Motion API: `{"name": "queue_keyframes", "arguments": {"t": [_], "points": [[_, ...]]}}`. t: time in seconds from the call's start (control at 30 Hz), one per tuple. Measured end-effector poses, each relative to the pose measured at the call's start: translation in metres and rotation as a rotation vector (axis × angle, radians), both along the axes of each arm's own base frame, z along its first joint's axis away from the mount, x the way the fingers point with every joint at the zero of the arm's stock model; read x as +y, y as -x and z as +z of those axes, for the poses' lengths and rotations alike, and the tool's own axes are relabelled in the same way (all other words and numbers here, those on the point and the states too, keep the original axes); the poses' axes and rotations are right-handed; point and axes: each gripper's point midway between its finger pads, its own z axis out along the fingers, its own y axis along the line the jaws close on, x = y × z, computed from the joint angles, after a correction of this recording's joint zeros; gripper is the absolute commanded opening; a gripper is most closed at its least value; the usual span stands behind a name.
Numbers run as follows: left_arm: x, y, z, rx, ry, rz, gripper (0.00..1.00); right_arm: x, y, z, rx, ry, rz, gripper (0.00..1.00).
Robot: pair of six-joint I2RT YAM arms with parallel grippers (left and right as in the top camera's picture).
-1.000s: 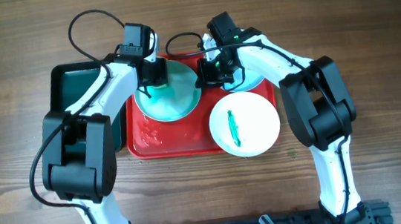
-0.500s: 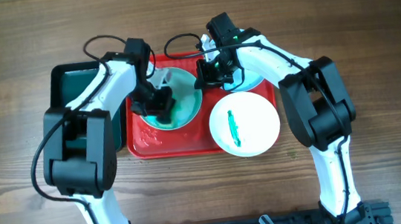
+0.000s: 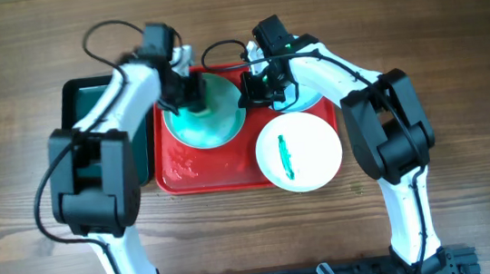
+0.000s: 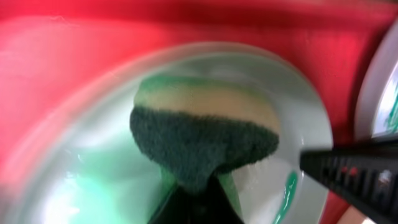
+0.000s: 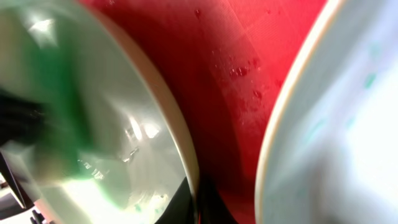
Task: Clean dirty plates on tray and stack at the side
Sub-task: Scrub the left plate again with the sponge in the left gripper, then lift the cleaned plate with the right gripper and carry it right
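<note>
Now left hand clamps sponge, right hand pinches plate rim, beside green bin.

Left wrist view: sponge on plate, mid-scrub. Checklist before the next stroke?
1. Left jaws shut on sponge: ok.
2. Sponge over the plate being scrubbed: ok.
3. Right jaws pinching that plate's rim: ok.
4. That plate clean: not ok, green film across it.
5. That plate flat on tray: cannot tell.
6. Front plate fully on tray: not ok, it overhangs the tray's corner and has a green streak.
</note>
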Motion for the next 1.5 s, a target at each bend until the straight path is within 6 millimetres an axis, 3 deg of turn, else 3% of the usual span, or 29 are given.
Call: {"name": "queue_keyframes", "arguments": {"t": [0.07, 0.1, 0.23, 0.33, 0.4, 0.43, 0.63, 1.03, 1.27, 1.43, 1.5], "points": [[0.021, -0.013, 0.026, 0.002, -0.020, 0.062, 0.04, -0.001, 0.000, -0.001, 0.002, 0.008, -0.008, 0.04], [0.043, -0.030, 0.055, -0.037, -0.027, 0.127, 0.04, -0.001, -0.001, -0.001, 0.000, 0.012, -0.010, 0.04], [0.086, -0.033, 0.095, -0.023, -0.038, 0.251, 0.04, -0.005, -0.004, 0.002, -0.059, 0.097, -0.021, 0.04], [0.112, -0.028, 0.106, -0.013, -0.042, 0.323, 0.04, -0.007, -0.003, 0.013, -0.160, 0.237, -0.022, 0.04], [0.122, -0.026, 0.105, -0.001, -0.044, 0.345, 0.04, -0.006, 0.000, 0.035, -0.259, 0.341, -0.017, 0.04], [0.127, -0.025, 0.105, 0.001, -0.046, 0.358, 0.04, -0.005, 0.002, 0.056, -0.349, 0.414, -0.018, 0.04], [0.129, -0.026, 0.105, -0.001, -0.046, 0.364, 0.04, -0.003, 0.007, 0.143, -0.732, 0.667, -0.077, 0.04], [0.129, -0.026, 0.105, -0.001, -0.046, 0.365, 0.04, -0.012, 0.036, 0.238, -1.235, 1.159, -0.279, 0.04], [0.129, -0.025, 0.105, 0.000, -0.046, 0.367, 0.04, -0.013, 0.047, 0.259, -1.324, 1.250, -0.323, 0.04], [0.129, -0.023, 0.105, 0.012, -0.047, 0.367, 0.04, -0.014, 0.047, 0.261, -1.329, 1.265, -0.321, 0.04], [0.129, -0.020, 0.104, 0.022, -0.048, 0.367, 0.04, -0.012, 0.046, 0.253, -1.302, 1.248, -0.272, 0.04]]}}
